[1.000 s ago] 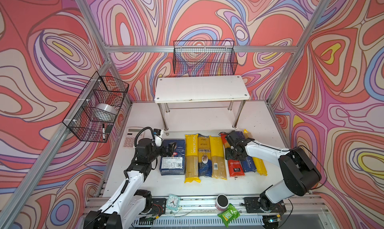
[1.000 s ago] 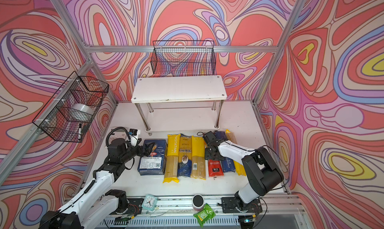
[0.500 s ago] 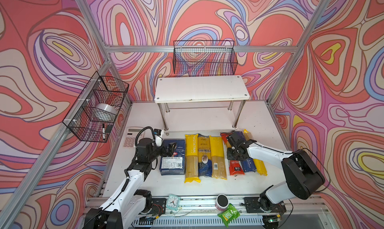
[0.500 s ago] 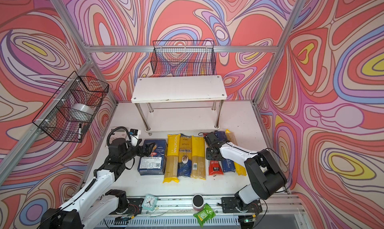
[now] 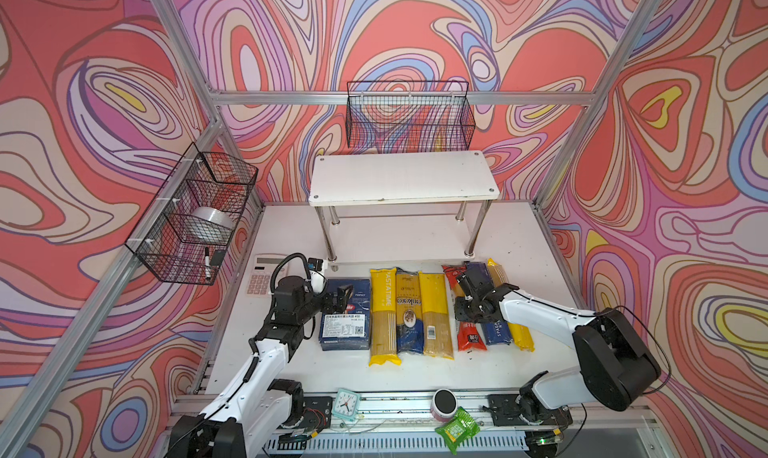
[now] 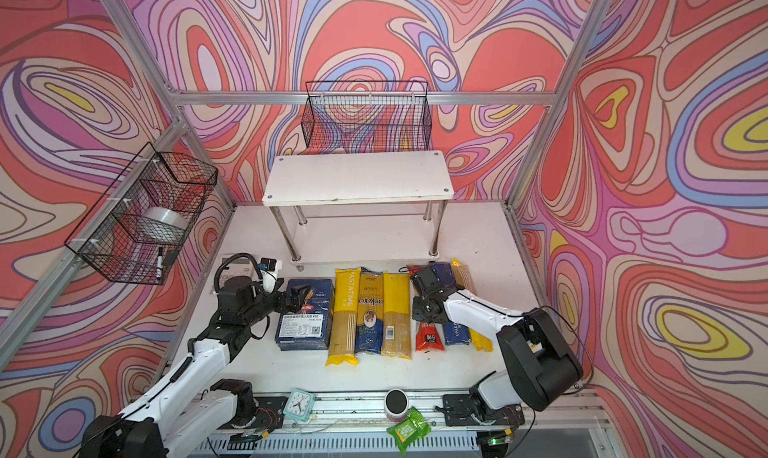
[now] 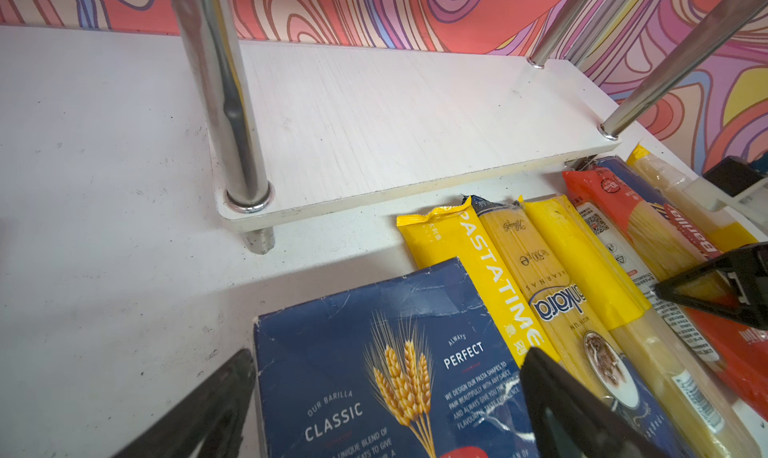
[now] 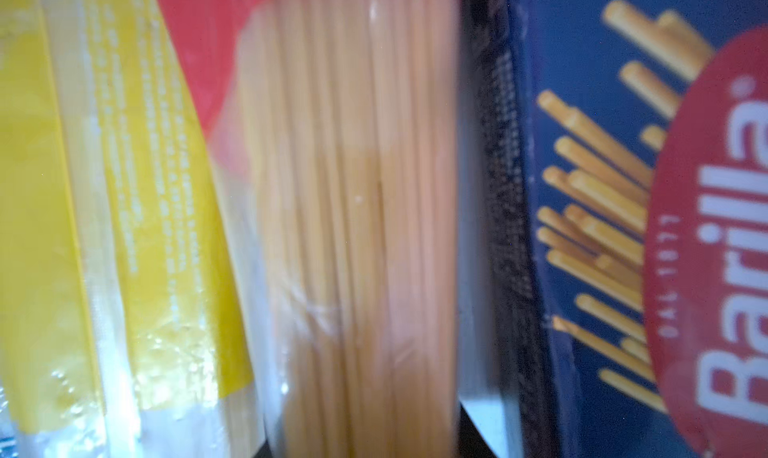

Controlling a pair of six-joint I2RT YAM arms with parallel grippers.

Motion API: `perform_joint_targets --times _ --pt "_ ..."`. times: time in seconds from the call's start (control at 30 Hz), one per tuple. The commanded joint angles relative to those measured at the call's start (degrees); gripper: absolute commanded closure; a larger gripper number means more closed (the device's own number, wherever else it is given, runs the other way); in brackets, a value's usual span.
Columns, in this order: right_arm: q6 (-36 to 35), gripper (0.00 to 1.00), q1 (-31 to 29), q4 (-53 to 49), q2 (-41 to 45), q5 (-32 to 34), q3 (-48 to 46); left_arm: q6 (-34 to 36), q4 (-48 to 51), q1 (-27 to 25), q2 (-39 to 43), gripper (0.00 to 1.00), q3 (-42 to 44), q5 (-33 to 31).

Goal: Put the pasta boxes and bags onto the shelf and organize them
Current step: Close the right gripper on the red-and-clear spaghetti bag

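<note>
Zero shelved: both boards of your shelf [image 5: 405, 177] are bare; all the pasta packs [image 5: 409, 314] lie on the table [image 5: 415, 377] before it.
Red bag [image 5: 471, 337]: flat, long axis pointing at the shelf.
Right pincer [image 5: 467, 290]: straddles the red bag; clamped or not, you cannot tell.
Left pincer [image 5: 343, 296]: spread wide over the navy carton [image 5: 347, 331].

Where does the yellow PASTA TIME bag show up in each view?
In a top view: PASTA TIME bag, leftmost of the bag row.
In a top view: same spot.
Left wrist, between the navy carton and the blue-gold bag.
Right wrist: not in it.
Shared landmark: the navy carton, right beside the bag in those three views.
</note>
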State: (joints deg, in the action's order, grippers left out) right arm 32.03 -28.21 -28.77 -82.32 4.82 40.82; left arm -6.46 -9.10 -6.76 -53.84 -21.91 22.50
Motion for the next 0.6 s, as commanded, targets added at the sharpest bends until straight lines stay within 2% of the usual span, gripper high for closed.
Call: perform_joint_targets --times 0.0,0.57 --pt "2.2 0.70 -0.3 -0.8 2.5 -0.5 -1.5 -0.1 0.2 -0.2 -0.5 0.00 -1.9 -0.1" --pt "-0.9 0.75 -0.2 -2.1 10.1 -4.0 1.5 -0.2 0.0 -0.3 0.4 0.00 -1.2 -0.2"
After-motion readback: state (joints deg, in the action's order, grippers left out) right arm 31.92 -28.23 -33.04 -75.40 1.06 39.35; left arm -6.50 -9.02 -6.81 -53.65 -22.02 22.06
